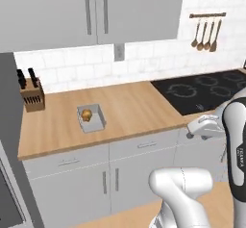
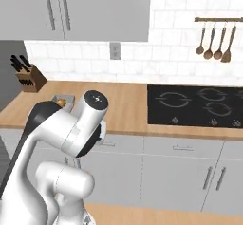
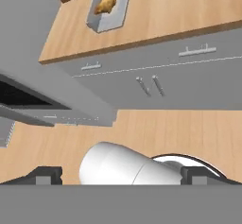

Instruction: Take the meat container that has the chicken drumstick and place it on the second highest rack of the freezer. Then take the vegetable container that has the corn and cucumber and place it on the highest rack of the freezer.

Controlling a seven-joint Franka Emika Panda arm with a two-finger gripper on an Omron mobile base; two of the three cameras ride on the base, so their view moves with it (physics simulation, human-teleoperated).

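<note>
The meat container [image 1: 91, 118], a small grey tray, sits on the wooden counter [image 1: 129, 109] with the golden-brown chicken drumstick [image 1: 87, 115] inside. From the right base camera the tray [image 2: 65, 98] peeks out behind my arm. Through the hand camera the tray [image 3: 109, 11] and drumstick [image 3: 105, 3] lie far off at the top. My gripper [image 3: 123, 176] is open and holds nothing, down in front of the cabinets, well clear of the tray. An oven cabinet rises as a tall grey body left of the counter; the freezer is out of view. The vegetable container is out of view.
A knife block [image 1: 32, 95] stands at the counter's back left. A black cooktop [image 1: 206, 90] fills the counter's right end, with utensils [image 2: 216, 41] hanging above it. Wall cabinets [image 1: 91, 10] hang over the counter, and drawers and doors [image 1: 113, 174] sit below.
</note>
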